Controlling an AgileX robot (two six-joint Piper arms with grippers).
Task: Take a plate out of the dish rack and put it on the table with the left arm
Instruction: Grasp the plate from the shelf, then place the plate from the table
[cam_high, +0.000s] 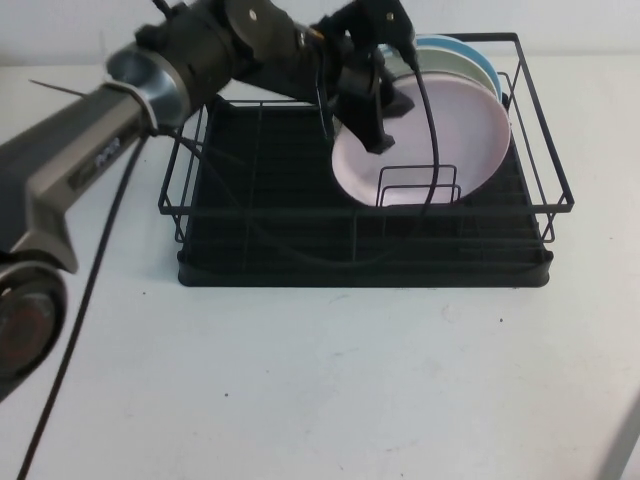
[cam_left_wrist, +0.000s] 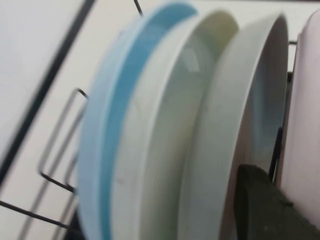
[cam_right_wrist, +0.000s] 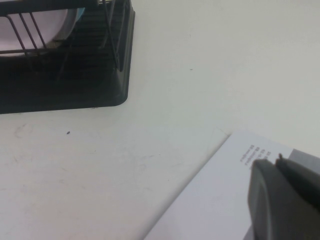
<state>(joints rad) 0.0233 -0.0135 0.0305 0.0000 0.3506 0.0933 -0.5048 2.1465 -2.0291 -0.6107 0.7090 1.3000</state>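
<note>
The pale pink plate stands on edge at the front of the plates in the black dish rack. It shows at the edge of the left wrist view. My left arm reaches over the rack. My left gripper straddles the pink plate's upper left rim. One finger sits behind the plate, and the gripper is nearly closed, pinching the rim. My right gripper is shut and empty, low over a white printed sheet on the table.
A grey-white plate and a light blue plate stand close behind the pink one. Upright wire dividers rise in front of the pink plate. The rack's corner lies to the left of the right gripper.
</note>
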